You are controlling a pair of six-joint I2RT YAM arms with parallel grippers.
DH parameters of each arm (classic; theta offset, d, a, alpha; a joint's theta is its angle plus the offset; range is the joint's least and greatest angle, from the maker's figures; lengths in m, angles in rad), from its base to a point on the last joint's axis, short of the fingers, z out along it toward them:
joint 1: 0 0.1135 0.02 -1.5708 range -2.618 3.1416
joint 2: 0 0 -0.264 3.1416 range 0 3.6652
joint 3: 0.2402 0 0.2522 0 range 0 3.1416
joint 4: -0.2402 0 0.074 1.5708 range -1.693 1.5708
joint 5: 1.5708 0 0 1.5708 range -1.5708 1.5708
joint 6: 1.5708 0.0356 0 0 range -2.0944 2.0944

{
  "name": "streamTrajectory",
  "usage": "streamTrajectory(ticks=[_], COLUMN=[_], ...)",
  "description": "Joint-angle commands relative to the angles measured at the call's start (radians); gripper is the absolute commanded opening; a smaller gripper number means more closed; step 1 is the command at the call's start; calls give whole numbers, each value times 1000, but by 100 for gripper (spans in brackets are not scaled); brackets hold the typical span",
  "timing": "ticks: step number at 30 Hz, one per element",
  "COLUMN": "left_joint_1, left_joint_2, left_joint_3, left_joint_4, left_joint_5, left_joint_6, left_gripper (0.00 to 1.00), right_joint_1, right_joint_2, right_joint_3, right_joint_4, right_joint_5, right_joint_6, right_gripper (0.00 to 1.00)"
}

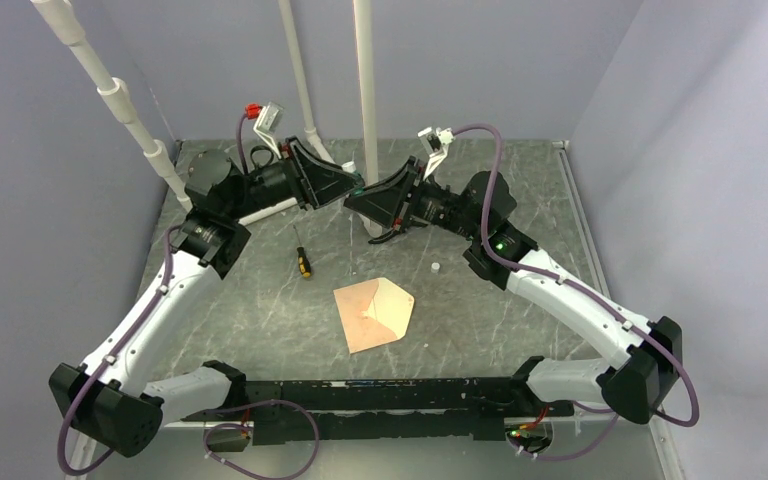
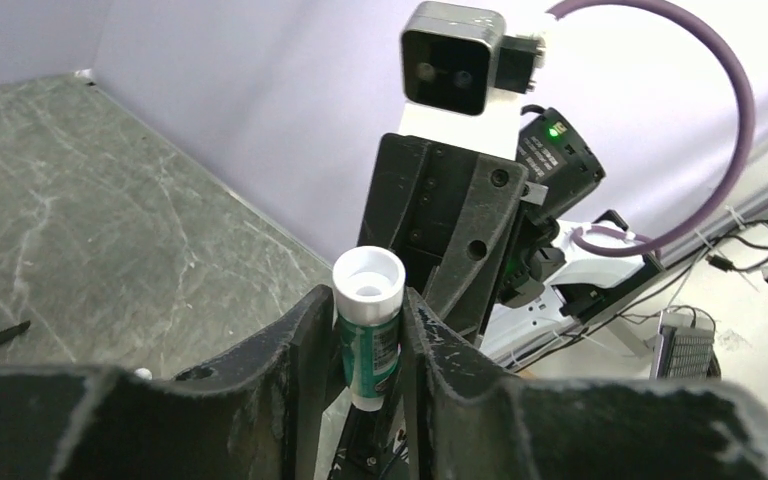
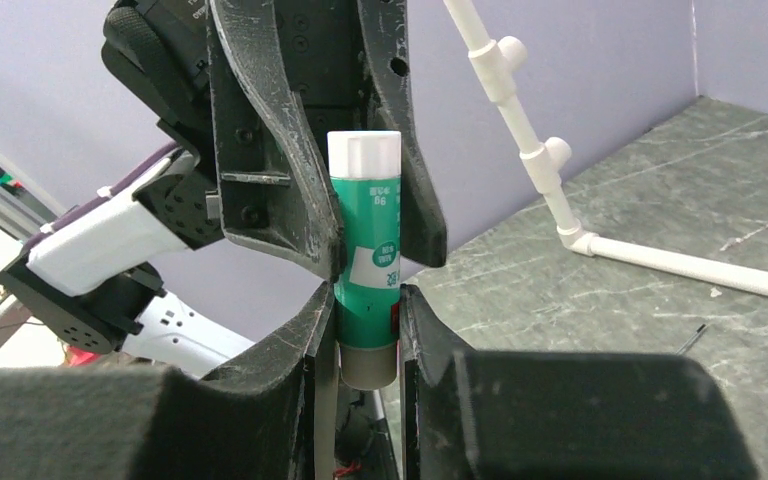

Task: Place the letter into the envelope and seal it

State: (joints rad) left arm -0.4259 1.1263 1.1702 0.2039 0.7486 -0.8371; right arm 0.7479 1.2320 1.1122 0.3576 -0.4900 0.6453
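Both left hand (image 2: 365, 305) and right hand (image 3: 368, 300) clamp one green glue stick (image 3: 368, 262), label writing illegible.

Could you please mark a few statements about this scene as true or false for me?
1. The green glue stick is held off the table between the left gripper and the right gripper. True.
2. The envelope lies on the table with no gripper touching it. True.
3. The screwdriver lies on top of the envelope. False: it lies apart, toward the left arm's side.
4. The right gripper is open and empty. False: it is shut on the glue stick.
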Motion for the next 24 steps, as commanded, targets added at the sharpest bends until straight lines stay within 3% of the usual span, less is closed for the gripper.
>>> streamTrajectory(ticks=[1,3,4,5,7,8,10,15,19,24], left_joint_1=[-15,-16,-15,-16,-16,-15,-16,-16,-16,-16], left_joint_2=[17,22,23,23,20,20,24,81,110,129], left_joint_3=[-1,14,25,35,52,61,84,226,352,386], left_joint_4=[89,72,49,24,-26,-53,-104,-345,-624,-724], left_joint_5=[66,78,78,77,79,88,143,365,278,122], left_joint_6=[-24,-1,22,46,109,146,231,517,836,1097], left_gripper=[27,6,3,3,2,2,2,3,2,2], right_joint_1=[5,5,5,5,5,5,4,1,1,1], right_joint_2=[1,0,-5,-13,-43,-61,-104,-149,-91,-10], right_joint_3=[8,9,8,7,17,25,36,139,297,424], right_joint_4=[129,125,116,94,-3,-61,-168,-424,-642,-769], right_joint_5=[-35,-34,-31,-26,6,29,62,106,250,309], right_joint_6=[38,33,25,10,-62,-106,-189,-270,-162,12], right_gripper=[0,0,0,9,54,66,75,78,72,67])
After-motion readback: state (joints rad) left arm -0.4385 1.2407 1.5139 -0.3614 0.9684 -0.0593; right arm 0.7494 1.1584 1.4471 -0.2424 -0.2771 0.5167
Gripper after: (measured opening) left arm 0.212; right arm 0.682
